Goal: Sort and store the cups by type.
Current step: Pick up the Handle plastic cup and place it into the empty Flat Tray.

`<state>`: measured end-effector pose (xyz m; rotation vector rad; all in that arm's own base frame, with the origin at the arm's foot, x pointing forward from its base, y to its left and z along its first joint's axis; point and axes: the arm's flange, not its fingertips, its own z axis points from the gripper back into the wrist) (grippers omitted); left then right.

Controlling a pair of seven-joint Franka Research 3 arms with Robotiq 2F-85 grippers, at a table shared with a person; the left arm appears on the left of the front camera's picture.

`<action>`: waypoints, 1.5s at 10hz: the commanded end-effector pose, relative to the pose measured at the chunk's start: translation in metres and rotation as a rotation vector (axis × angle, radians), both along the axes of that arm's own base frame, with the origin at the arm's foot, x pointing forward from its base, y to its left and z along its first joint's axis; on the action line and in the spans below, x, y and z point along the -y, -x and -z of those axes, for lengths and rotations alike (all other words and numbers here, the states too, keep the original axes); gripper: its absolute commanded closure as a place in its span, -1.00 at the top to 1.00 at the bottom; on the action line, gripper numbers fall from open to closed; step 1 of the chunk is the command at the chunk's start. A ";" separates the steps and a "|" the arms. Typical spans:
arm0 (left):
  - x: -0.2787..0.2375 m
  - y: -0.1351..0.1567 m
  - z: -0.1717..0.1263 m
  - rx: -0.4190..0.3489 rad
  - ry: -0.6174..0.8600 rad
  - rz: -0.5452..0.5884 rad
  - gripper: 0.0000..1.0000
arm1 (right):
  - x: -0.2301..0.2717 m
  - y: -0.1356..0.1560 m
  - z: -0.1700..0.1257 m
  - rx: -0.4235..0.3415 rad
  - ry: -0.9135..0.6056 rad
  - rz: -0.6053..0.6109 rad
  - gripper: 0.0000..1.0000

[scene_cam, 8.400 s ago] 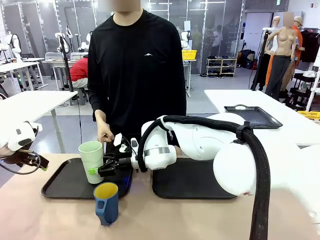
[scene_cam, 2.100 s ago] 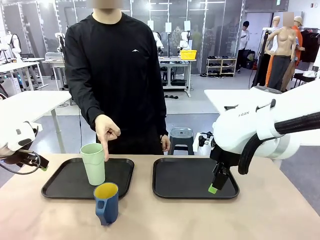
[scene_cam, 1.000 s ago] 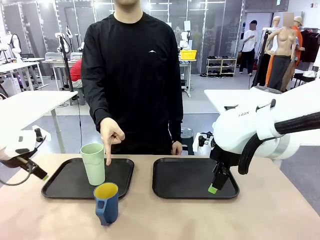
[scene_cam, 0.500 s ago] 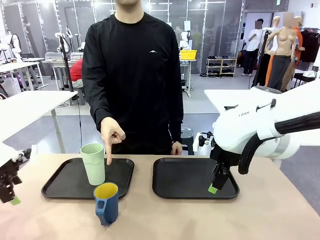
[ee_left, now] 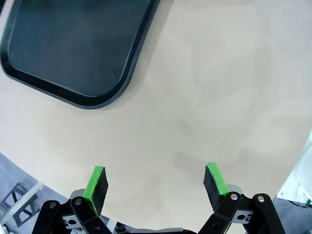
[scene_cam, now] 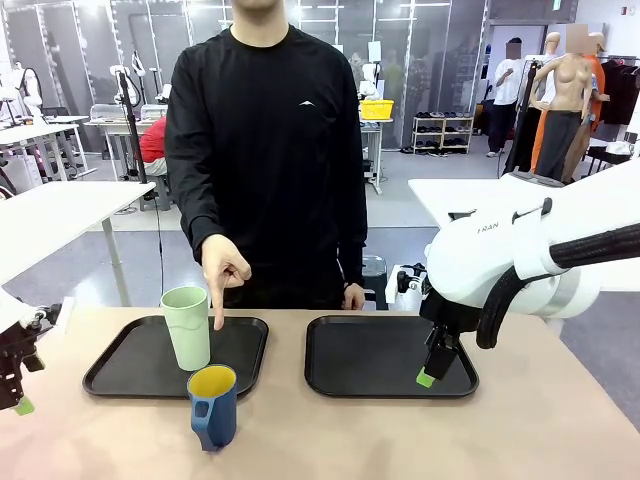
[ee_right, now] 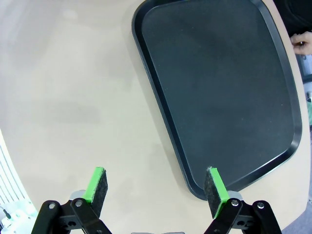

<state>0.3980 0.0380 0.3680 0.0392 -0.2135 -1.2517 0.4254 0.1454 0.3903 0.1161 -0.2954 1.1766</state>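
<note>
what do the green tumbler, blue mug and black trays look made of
Pale green tumbler: likely plastic, matte, thin plain rim. Dark blue mug: plastic or ceramic, hard to tell; smooth, slight sheen, yellow inside. Left tray and right tray: probably moulded plastic, dull black, rounded raised rims.

Bright, even overhead lighting. A faint soft shadow lies on the table (ee_left: 219,73) just ahead of the left gripper (ee_left: 155,176). Wrist views sharp, edges bowed by wide-angle distortion.
</note>
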 end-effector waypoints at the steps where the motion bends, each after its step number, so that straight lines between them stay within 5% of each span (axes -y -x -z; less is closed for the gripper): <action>1: -0.002 0.000 0.001 -0.004 -0.003 0.007 1.00 | 0.001 0.000 0.000 0.002 0.009 0.003 1.00; 5: 0.000 0.000 0.000 0.000 -0.007 0.000 1.00 | 0.001 0.000 0.000 0.002 0.009 0.003 1.00; 8: 0.023 0.007 0.015 0.067 0.282 0.208 1.00 | 0.001 0.000 0.000 0.002 0.009 0.003 1.00; 10: 0.033 0.016 0.030 0.033 0.372 0.312 1.00 | 0.001 0.000 0.000 0.002 0.009 0.003 1.00; 15: 0.051 0.014 0.058 0.022 0.723 0.433 1.00 | 0.001 0.000 0.000 0.002 0.009 0.003 1.00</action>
